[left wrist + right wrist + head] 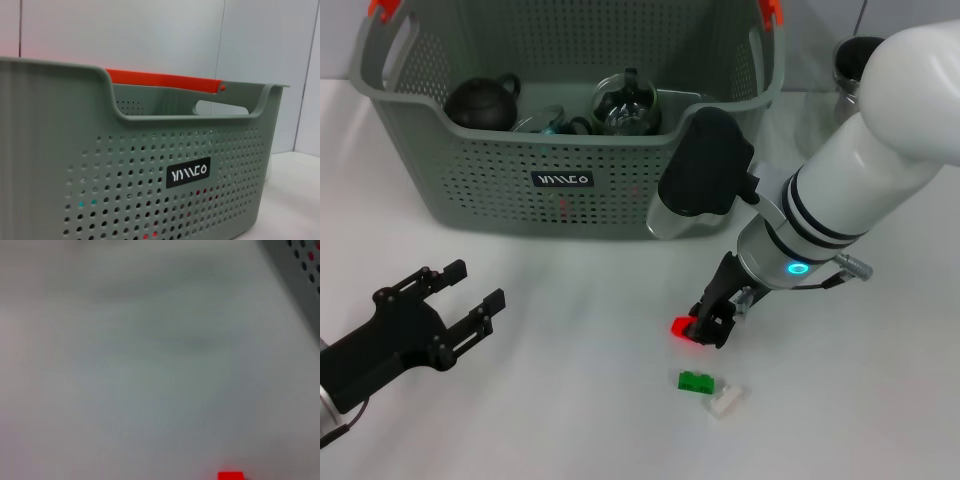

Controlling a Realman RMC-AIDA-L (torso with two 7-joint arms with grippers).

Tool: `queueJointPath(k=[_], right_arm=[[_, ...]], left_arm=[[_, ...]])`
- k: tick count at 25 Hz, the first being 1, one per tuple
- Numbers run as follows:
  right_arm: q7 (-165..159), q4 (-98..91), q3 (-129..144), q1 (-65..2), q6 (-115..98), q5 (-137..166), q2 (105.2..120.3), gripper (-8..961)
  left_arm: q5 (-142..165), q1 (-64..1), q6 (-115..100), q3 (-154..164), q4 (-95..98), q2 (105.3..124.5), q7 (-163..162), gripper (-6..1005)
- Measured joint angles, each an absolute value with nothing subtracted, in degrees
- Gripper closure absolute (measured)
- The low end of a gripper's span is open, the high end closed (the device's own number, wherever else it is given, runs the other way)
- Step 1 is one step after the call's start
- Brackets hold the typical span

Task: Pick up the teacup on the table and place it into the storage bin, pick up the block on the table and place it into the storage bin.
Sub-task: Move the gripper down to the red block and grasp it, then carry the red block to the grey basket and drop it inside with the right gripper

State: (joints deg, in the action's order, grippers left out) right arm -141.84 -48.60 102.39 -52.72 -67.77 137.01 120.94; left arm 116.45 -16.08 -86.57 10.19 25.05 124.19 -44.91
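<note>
From the head camera, the right gripper is down at the table with its dark fingers around a red block; the block shows at the fingertips, on the side facing the left arm, so the fingers look to be pinching it or about to, though I cannot tell if they have closed fully. A green block and a white block lie together on the table just on the robot's side of those fingers, free of them. Beyond the fingers stands the storage bin, near enough for a short carry. Inside it sit a dark teapot and a glass pot; what lies between them may be the teacup, so I judge that half of the task done. The left gripper hovers with fingers spread and nothing between them, off to the side, probably parked to keep the way clear.

The left wrist camera faces the bin wall and its label close ahead.

The right wrist camera shows bare table, the red block at the picture's edge and a corner of the bin.
</note>
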Motion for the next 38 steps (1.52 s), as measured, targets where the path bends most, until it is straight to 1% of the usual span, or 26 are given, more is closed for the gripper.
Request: queueJointPath(k=[6, 15, 20, 25, 33, 35, 38], right_arm=[[-141.86, -46.58, 102.38, -53.34, -67.36, 136.54, 121.00, 748], [-141.53, -46.04, 102.43, -53.28, -67.61, 133.88, 120.72, 689], [-141.74, -45.98, 102.65, -53.31, -67.61, 134.03, 120.70, 538], [-141.86, -45.97, 102.27, -53.27, -67.55, 134.03, 120.63, 655], [-142.02, -47.00, 101.60, -52.96, -68.67, 133.99, 120.48, 718], [-142.07, -49.06, 99.81, -52.47, -71.15, 133.99, 120.32, 734], [-141.37, -57.24, 92.69, -49.86, -79.00, 134.01, 120.15, 742]], left_arm=[[116.45, -16.08, -86.57, 10.19, 25.05, 124.19, -44.91, 370], [116.45, -16.08, -86.57, 10.19, 25.05, 124.19, -44.91, 370], [116.45, -16.08, -86.57, 10.20, 25.04, 124.19, -44.91, 369], [116.45, -16.08, -86.57, 10.35, 25.05, 124.19, -44.91, 369], [116.45, -16.08, -86.50, 10.33, 25.04, 124.26, -44.91, 371], [116.45, -16.08, -86.49, 10.32, 25.05, 124.28, -44.91, 371], [116.45, -16.02, -86.46, 10.20, 25.05, 124.28, -44.91, 371]])
